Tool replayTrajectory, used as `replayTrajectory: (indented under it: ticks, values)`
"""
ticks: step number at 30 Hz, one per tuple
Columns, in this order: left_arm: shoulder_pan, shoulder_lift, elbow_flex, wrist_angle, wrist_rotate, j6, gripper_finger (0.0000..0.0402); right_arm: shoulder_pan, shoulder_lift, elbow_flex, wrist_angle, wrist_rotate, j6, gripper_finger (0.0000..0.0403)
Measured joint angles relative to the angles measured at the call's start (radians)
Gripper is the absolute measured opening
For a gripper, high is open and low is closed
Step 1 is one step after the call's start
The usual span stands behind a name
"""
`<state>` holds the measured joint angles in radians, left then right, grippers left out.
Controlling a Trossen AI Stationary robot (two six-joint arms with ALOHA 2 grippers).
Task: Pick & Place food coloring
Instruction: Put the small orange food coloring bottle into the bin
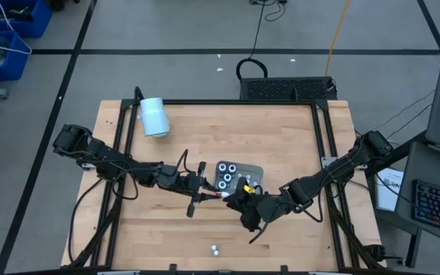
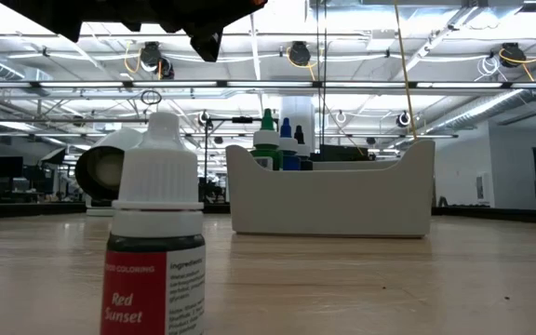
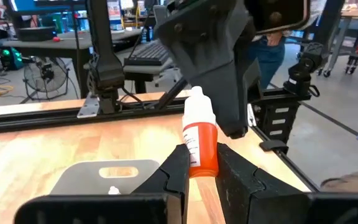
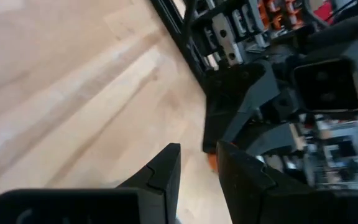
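I've got the left gripper (image 3: 201, 163) clamped on an orange food coloring bottle (image 3: 200, 140), up off the tabletop (image 1: 281, 137) beside the grey tray (image 1: 255, 174). Right gripper (image 4: 197, 163) sits close by, fingers slightly apart, nothing between them.

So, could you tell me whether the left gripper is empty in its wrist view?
No, the left gripper is shut on an orange food coloring bottle, which is tilted well over between its fingers.
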<state>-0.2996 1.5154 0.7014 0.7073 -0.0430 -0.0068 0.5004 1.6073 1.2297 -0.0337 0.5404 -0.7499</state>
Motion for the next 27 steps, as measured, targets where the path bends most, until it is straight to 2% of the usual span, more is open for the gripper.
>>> replayTrajectory:
  ticks: [8,19,27]
  values:
    - [0.000,0.002,0.000,-0.042,-0.008,-0.003,0.0058,0.007,-0.002,0.002,0.048,0.091,-0.086,0.0096]
    - [-0.001,0.002,0.000,-0.048,-0.009,-0.006,0.0058,-0.004,0.024,0.002,0.017,0.039,-0.044,0.0134]
    - [-0.001,0.002,0.000,-0.047,-0.009,-0.008,0.0058,-0.016,0.043,0.002,0.013,0.087,-0.036,0.0164]
